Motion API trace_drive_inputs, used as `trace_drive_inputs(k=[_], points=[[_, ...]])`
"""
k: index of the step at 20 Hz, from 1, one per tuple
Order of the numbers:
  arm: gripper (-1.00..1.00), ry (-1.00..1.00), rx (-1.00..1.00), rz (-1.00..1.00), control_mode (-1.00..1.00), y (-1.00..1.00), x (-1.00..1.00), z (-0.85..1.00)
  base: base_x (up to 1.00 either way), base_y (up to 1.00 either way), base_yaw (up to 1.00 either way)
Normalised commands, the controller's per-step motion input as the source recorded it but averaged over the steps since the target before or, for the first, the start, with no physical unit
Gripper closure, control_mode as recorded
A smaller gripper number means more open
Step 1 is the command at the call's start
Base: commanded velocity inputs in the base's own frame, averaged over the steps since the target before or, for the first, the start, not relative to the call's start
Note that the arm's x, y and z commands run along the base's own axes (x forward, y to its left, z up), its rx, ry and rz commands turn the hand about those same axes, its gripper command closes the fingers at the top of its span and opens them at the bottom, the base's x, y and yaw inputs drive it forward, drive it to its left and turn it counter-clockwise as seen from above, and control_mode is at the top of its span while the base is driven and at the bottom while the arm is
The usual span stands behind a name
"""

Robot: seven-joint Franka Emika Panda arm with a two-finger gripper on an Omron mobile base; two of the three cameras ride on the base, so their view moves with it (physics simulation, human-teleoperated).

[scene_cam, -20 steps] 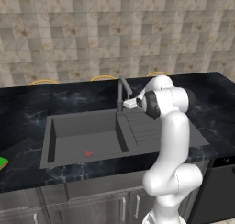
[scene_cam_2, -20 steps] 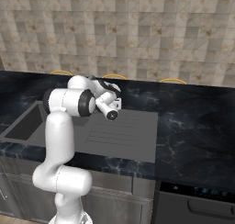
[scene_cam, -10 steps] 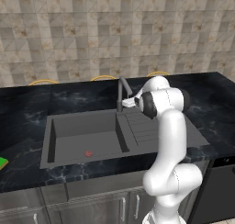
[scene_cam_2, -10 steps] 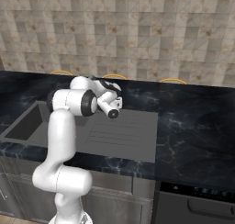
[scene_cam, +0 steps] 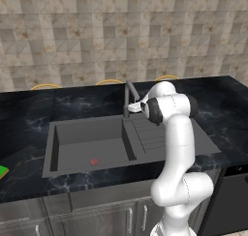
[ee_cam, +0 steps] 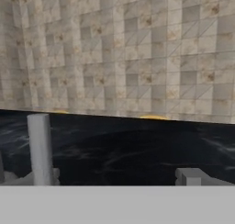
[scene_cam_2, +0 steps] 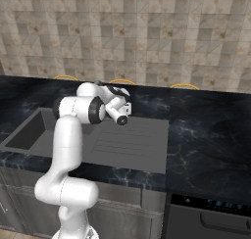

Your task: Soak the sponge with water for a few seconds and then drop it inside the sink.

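Writing: no brand, label or lettering can be read anywhere.
Fingers (scene_cam_2: 126, 107): held up beside the tap, over the far edge of the drainboard; they are spread open, and nothing shows between them.
Sponge (scene_cam: 2, 172): a bright green sliver at the left edge of the left base view, on the tabletop (scene_cam: 29, 128), well apart from the fingers and beyond the basin from them.
Sink (scene_cam: 87, 143): dark grey basin below and to the left of the fingers, with a small red spot (scene_cam: 93, 161) on its floor; the ribbed drainboard (scene_cam_2: 130, 142) lies just beneath them.
Tap (scene_cam: 130, 95): dark, upright, just beside the fingers.
Left base view alone: the whole basin, the red spot and the sponge.
Right base view alone: the full drainboard, a dark appliance front (scene_cam_2: 211, 218) under the tabletop at lower right, and the hand from behind.
Hand view alone: a grey upright post (ee_cam: 41, 149) close on the left, black marbled tabletop behind it, tiled wall (ee_cam: 128, 48) above.
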Motion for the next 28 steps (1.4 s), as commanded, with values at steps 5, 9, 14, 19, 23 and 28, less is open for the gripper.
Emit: trace_drive_inputs(k=[5, 9, 14, 19, 23, 28], points=[[-1.00, 0.00, 0.00, 0.00, -1.00, 0.00, 0.30, -0.04, 0.00, 0.00, 0.00], [-1.00, 0.00, -0.01, 0.00, -1.00, 0.00, 0.29, -0.02, 0.00, 0.00, 0.00], [-1.00, 0.00, -0.01, -0.02, -1.00, 0.00, 0.27, 0.00, 0.00, 0.00, 0.00], [-1.00, 0.04, 0.00, -0.06, -1.00, -0.02, 0.05, 0.00, 0.00, 0.00, 0.00], [-1.00, 0.04, 0.00, -0.05, -1.00, -0.03, 0.08, 0.00, 0.00, 0.00, 0.00], [-1.00, 0.05, 0.00, -0.06, -1.00, -0.06, 0.06, -0.01, 0.00, 0.00, 0.00]])
